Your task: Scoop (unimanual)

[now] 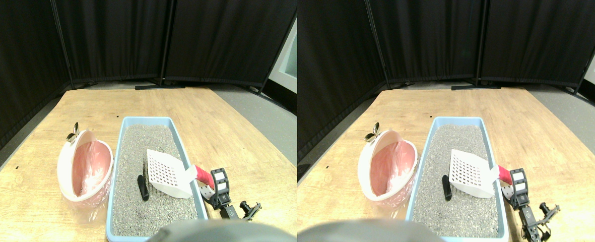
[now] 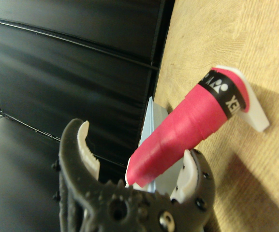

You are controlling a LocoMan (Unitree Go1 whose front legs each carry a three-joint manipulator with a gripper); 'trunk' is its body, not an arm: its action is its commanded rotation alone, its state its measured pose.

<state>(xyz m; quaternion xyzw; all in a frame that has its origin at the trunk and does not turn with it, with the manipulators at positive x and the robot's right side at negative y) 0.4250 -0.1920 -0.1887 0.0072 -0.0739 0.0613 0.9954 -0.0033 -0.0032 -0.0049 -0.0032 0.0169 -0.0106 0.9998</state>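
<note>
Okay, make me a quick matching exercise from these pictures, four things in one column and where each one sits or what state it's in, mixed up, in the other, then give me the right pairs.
Things:
1. white slotted scoop
2. small black object
3. pink-lined bin
4. hand

Places or states:
A. lying on the litter, beside the scoop's head
B. on the wooden table, left of the blue litter tray
C. head resting in the tray, red wrapped handle over the right rim
D. open, jaws on either side of the handle

Pairs: 1-C, 2-A, 3-B, 4-D
</note>
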